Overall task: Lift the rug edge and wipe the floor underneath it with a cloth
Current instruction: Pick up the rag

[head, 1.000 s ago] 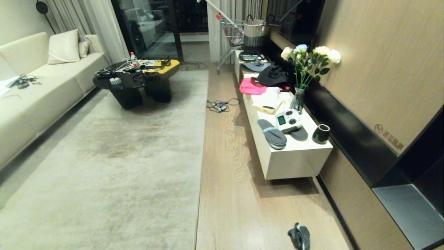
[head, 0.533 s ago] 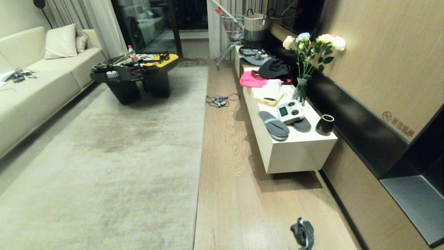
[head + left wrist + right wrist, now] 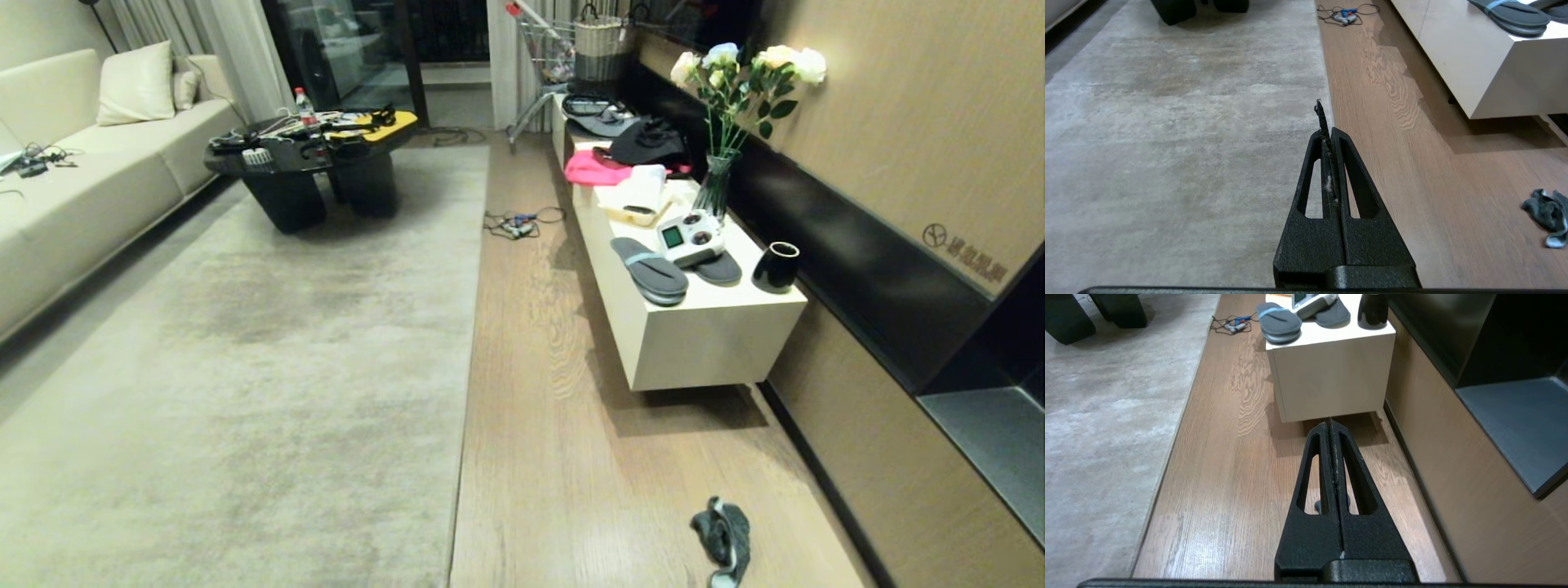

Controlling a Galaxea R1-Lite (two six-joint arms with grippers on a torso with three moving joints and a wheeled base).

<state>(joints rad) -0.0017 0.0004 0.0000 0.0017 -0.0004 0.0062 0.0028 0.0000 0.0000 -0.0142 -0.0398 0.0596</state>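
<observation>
The rug [image 3: 245, 367] is cut off by the left and lower edges of the head view, so its near corner is not seen. The cloth [image 3: 722, 539] on the floor [image 3: 571, 457] is clipped at the lower edge there, and by the right edge in the left wrist view. The sofa [image 3: 73, 188] is cropped at the left edge. The shopping cart [image 3: 549, 69] and basket [image 3: 602, 49] are cut off at the top. Items on the dark coffee table [image 3: 306, 155] are too small to be told apart, as is the cable tangle [image 3: 514, 224] by the rug edge [image 3: 472, 327]. Neither arm is seen in the head view.
</observation>
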